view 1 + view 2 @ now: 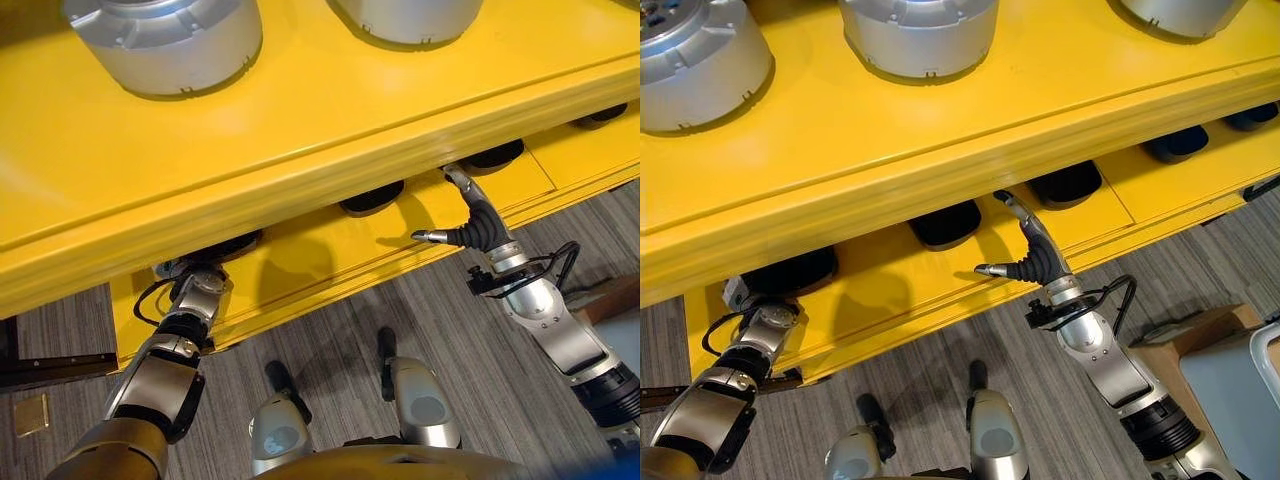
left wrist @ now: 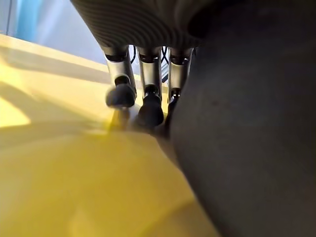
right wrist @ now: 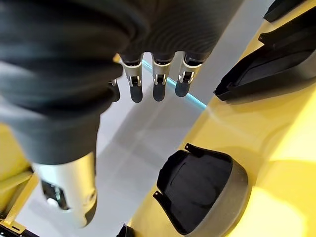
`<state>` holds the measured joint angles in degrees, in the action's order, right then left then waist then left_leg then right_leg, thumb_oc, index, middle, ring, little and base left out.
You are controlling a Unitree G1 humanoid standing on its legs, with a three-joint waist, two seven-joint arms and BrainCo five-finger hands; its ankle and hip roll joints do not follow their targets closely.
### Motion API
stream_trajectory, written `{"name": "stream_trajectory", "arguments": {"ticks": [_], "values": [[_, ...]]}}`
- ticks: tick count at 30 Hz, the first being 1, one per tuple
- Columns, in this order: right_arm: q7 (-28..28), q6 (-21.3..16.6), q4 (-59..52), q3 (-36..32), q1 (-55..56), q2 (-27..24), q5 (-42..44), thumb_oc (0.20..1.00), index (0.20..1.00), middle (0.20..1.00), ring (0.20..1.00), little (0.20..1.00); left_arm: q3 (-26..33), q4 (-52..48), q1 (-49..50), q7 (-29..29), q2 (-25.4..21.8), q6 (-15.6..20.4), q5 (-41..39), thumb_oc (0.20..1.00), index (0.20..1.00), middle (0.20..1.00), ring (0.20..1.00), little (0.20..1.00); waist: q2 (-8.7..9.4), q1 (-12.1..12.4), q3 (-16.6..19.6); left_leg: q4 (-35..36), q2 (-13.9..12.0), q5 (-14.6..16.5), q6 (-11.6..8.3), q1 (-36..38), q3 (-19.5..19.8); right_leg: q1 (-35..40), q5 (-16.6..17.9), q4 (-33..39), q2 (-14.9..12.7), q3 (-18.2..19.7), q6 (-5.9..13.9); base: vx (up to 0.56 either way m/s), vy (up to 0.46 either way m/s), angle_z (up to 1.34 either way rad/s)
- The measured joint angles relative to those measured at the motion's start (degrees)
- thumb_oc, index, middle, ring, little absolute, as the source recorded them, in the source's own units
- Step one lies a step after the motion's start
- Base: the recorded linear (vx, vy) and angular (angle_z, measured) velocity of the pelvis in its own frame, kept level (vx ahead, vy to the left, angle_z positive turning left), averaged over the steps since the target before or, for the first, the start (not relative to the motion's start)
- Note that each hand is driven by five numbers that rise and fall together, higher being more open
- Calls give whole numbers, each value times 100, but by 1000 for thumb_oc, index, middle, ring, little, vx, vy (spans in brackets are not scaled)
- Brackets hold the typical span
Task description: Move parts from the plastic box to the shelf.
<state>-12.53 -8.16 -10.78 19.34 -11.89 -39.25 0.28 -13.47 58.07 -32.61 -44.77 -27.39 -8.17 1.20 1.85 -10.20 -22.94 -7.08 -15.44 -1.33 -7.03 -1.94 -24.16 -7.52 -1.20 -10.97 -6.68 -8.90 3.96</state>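
The left hand's fingers (image 2: 150, 106) reach out nearly flat with their dark tips close to or on the yellow lower shelf (image 1: 330, 255), just beside a big dark rounded part (image 2: 247, 138) that lies along the hand; they do not appear to curl round it, though whether they touch it I cannot tell. In the head views the left hand (image 1: 196, 283) is tucked under the front edge of the upper shelf (image 1: 300, 130), next to the dark part (image 1: 790, 272) at that end of the lower level.

The right hand's fingers (image 3: 157, 81) are straight and relaxed and hold nothing. The right hand (image 1: 1025, 258) sits in front of the lower shelf with its thumb stuck out sideways, between two of the dark parts, of which the nearer (image 3: 200, 195) shows as a black hollow shell with a grey rim resting on the yellow.

As for progress, I judge the job well along. Several silver cylindrical parts (image 1: 165, 40) stand on the upper shelf, and a row of dark parts (image 1: 945, 224) lies along the lower one. The left hand seems to be setting down or just letting go of the one beside it. The plastic box is only partly in view at the right edge, so how many parts are left cannot be told.
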Motion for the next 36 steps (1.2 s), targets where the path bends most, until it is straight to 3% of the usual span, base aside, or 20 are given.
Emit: {"name": "stream_trajectory", "arguments": {"ticks": [15, 16, 17, 36], "values": [[-64, 95, -3, 152, -139, 1, -14, 1000, 1000, 1000, 1000, 1000, 3, 62, 291, -9, 230, 30, 172, 200, 200, 200, 200, 200, -61, 25, 23, 47, 56, -7, 11, 211, 108, 239, -21, 1, -45, -51, 29, 9, 0, 2], [-64, 96, -4, 152, -139, 1, -26, 1000, 1000, 1000, 1000, 1000, 3, 64, 292, -7, 229, 25, 170, 925, 925, 925, 925, 925, -62, 26, 23, 46, 56, -7, 12, 211, 109, 239, -21, 0, -46, -51, 29, 0, 0, 0], [-64, 97, -4, 152, -139, 1, -43, 1000, 1000, 1000, 1000, 1000, 5, 68, 299, -7, 229, 24, 170, 1000, 1000, 1000, 1000, 1000, -66, 26, 28, 46, 56, -8, 13, 211, 109, 239, -21, 0, -46, -51, 28, 0, 0, 0], [-110, 183, -2, 152, -137, 1, -53, 1000, 1000, 1000, 1000, 1000, 10, 52, 335, -111, 235, 52, 227, 1000, 1000, 1000, 1000, 1000, -91, 20, 238, 16, 53, -10, 16, 210, 114, 240, -19, -28, -50, -49, 26, 8, 2, 0]]}}
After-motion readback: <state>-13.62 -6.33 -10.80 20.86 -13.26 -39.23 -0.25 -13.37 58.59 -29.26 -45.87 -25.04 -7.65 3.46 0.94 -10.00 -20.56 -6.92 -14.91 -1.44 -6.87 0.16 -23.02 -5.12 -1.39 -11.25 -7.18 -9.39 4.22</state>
